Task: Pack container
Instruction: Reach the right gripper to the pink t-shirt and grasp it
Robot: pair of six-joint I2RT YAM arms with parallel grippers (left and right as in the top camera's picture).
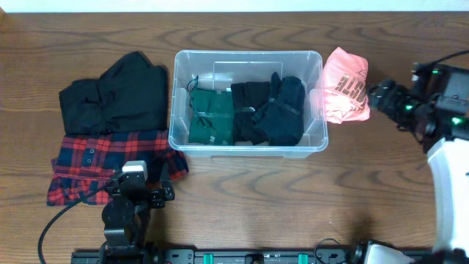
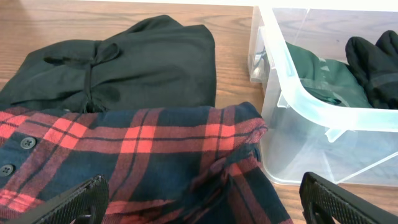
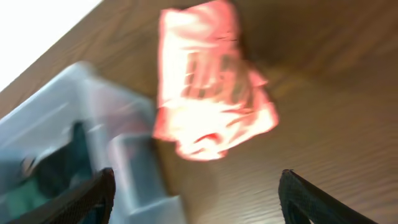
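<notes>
The clear plastic container (image 1: 248, 60) stands mid-table and holds a folded green garment (image 1: 212, 117) and black garments (image 1: 270, 110). A pink folded garment (image 1: 346, 86) lies on the table just right of it, blurred in the right wrist view (image 3: 208, 81). A red plaid shirt (image 1: 91, 161) and a black garment (image 1: 116, 95) lie left of it. My left gripper (image 2: 202, 199) is open low over the plaid shirt (image 2: 143, 155), next to the container (image 2: 298, 99). My right gripper (image 3: 196, 193) is open, empty, right of the pink garment.
The container's corner (image 3: 81, 118) sits at the left of the right wrist view. The right arm (image 1: 418, 103) reaches in from the table's right edge. Bare wood lies in front of the container.
</notes>
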